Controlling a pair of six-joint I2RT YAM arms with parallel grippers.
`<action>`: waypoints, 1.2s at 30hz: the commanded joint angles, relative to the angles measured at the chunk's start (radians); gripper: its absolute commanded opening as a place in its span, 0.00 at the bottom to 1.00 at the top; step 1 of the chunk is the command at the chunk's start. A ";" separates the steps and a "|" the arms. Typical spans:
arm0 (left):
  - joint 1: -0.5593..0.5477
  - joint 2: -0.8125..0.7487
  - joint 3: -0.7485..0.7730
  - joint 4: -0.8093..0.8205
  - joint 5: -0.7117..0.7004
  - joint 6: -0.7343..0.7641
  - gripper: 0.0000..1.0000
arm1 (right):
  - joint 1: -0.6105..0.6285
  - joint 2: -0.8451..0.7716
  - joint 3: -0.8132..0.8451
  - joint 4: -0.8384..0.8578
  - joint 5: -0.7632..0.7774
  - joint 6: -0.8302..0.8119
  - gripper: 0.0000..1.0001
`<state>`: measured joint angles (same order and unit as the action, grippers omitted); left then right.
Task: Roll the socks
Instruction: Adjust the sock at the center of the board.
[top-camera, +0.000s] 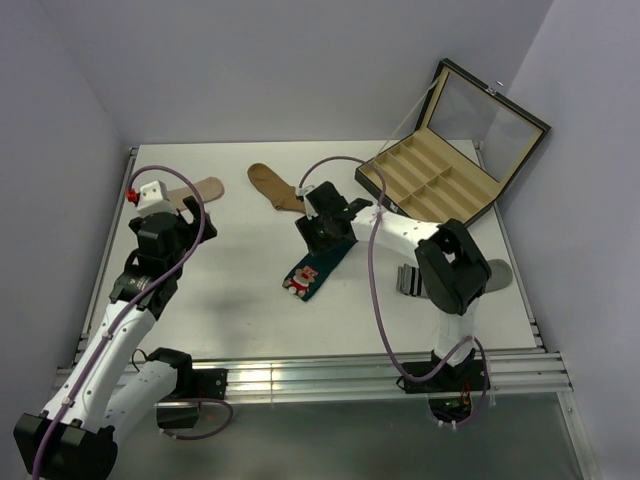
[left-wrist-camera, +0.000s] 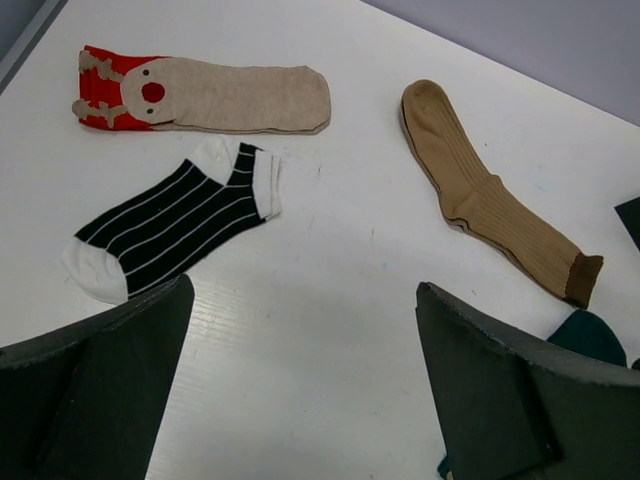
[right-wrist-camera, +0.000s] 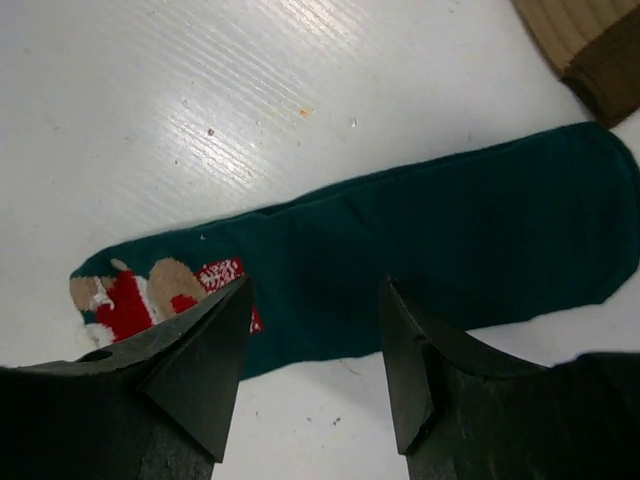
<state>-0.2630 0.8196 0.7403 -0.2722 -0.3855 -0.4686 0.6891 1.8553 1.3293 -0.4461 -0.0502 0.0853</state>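
Table: white flat tabletop (top-camera: 250, 320) carrying every item.
Box: black case with beige compartments (top-camera: 425, 180), glass lid raised, at the far right corner.
Left gripper (left-wrist-camera: 305, 300): dark fingers spread wide, holding nothing, above bare table near the striped sock.
Right gripper (right-wrist-camera: 315, 300): fingers partly apart, poised over the teal sock's near edge; contact cannot be told.
Brown sock: long ribbed tan sock (left-wrist-camera: 480, 190), flat, far centre.
Teal sock: dark green sock with reindeer picture (right-wrist-camera: 450, 240), flat, mid-table.
Beige sock: red-cuffed (left-wrist-camera: 230, 95), far left.
Striped sock: black with white stripes (left-wrist-camera: 175, 225), just nearer than the beige.
Grey sock: black-striped cuff (top-camera: 408, 279), partly hidden under the right arm.
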 joint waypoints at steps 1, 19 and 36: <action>0.004 -0.014 -0.016 0.060 0.016 0.016 0.99 | 0.001 0.048 0.021 0.057 -0.026 -0.004 0.61; 0.001 -0.040 0.004 0.028 0.045 -0.011 1.00 | 0.050 0.089 0.133 0.049 0.105 -0.041 0.63; 0.002 -0.076 0.004 0.014 -0.020 -0.022 1.00 | 0.377 -0.056 -0.107 0.101 0.311 -0.125 0.64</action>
<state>-0.2630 0.7494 0.7246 -0.2741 -0.3882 -0.4767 1.0393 1.8004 1.2175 -0.3687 0.2016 -0.0055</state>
